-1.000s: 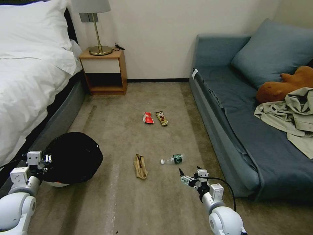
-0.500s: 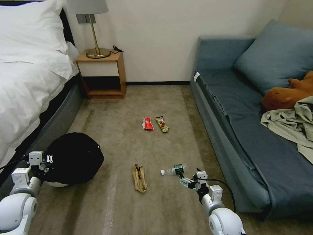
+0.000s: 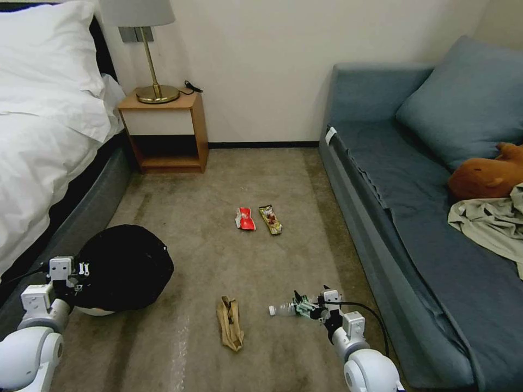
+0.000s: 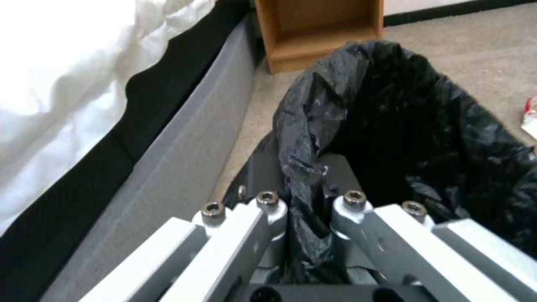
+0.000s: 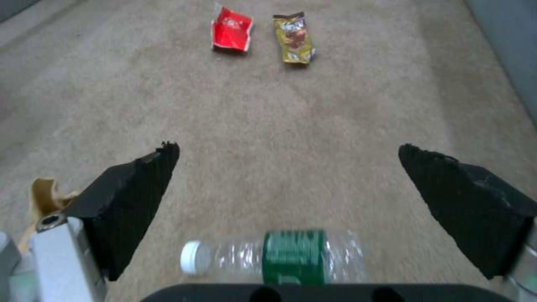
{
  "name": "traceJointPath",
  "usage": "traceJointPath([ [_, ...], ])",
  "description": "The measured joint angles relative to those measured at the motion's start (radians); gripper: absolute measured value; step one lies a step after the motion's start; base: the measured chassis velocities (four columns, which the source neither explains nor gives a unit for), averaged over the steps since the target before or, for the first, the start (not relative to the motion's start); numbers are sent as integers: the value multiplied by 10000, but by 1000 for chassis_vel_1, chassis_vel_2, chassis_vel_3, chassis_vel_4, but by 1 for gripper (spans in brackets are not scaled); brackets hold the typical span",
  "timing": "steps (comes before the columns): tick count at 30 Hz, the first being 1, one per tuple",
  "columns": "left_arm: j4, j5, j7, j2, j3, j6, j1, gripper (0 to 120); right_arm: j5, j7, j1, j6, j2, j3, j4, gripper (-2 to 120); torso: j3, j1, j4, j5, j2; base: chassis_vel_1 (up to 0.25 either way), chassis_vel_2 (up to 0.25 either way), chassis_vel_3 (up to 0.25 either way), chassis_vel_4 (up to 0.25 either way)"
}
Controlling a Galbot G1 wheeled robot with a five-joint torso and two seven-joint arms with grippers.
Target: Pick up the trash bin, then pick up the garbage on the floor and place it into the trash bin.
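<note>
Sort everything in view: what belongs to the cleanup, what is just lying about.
Job: trash bin, held by left gripper; bottle beneath right gripper's open fingers; tan scrap; red wrapper; brown wrapper.
Lying about: plush toy; khaki clothing; lamp.

Camera view shifted, so the robot moved forward. Right gripper (image 3: 299,306) came down from short of the bottle (image 3: 283,309) to right over it, fingers (image 5: 134,197) spread wide either side of the bottle's green label. Earlier it hung clear of the bottle.
</note>
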Motion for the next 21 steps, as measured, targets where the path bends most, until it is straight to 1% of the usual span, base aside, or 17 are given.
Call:
traceJointPath([
  [5, 42, 17, 1, 5, -27, -17, -6, 4, -15, 12, 252, -210, -96, -277, -169, 100, 1, 0, 2, 0, 0, -121, 130, 128, -116],
  [7, 42, 18, 1, 14, -72, -18, -45, 4, -7, 61, 656, -634, -261, -686, -328, 100, 1, 1, -2, 1, 0, -71, 80, 100, -95],
  [8, 42, 18, 1, 14, -72, -18, -45, 4, -7, 61, 656, -634, -261, -686, -328, 100, 1, 1, -2, 1, 0, -71, 61, 77, -74],
  [10, 40, 29, 3, 20, -78, -17, -56, 4, 79, 99, 1075, -997, -409, -1104, -494, 100, 1, 1, -1, 1, 0, -45, 43, 54, -57],
  [11, 40, 29, 3, 20, -78, -17, -56, 4, 79, 99, 1075, -997, -409, -1104, -494, 100, 1, 1, -1, 1, 0, -16, 25, 30, -57],
  [13, 40, 94, 20, 12, -78, -17, -47, 4, 363, 140, 1781, -1513, -566, -1648, -784, 100, 0, 0, 0, 1, 0, 0, 0, 0, 0],
  [14, 40, 94, 20, 12, -78, -17, -47, 4, 363, 140, 1781, -1513, -566, -1648, -784, 100, 0, 0, 0, 1, 0, 0, 0, 0, 0],
  [15, 42, 116, 23, 8, -78, -17, -42, 4, 488, 142, 1992, -1657, -602, -1797, -869, 100, 0, 0, 1, 1, 0, 0, 0, 0, 0],
  [16, 49, 194, 35, -11, -78, -17, -30, 4, 785, 149, 2521, -1974, -672, -2151, -1089, 100, 0, 0, 2, 1, 0, 0, 0, 0, 0],
  [18, 49, 232, 38, -25, -77, -17, -29, 4, 929, 150, 2758, -2121, -697, -2329, -1195, 100, 0, 0, 3, 0, 0, 0, 0, 0, 0],
  [20, 4, 385, 41, -82, -74, -9, -27, 4, 1714, 151, 3386, -2704, -815, -3044, -1482, 100, 1, 1, 3, 0, 0, 0, 0, 0, 0],
  [21, 4, 385, 41, -82, -74, -9, -27, 4, 1714, 151, 3386, -2704, -815, -3044, -1482, 100, 1, 1, 3, 0, 0, 0, 0, 0, 0],
])
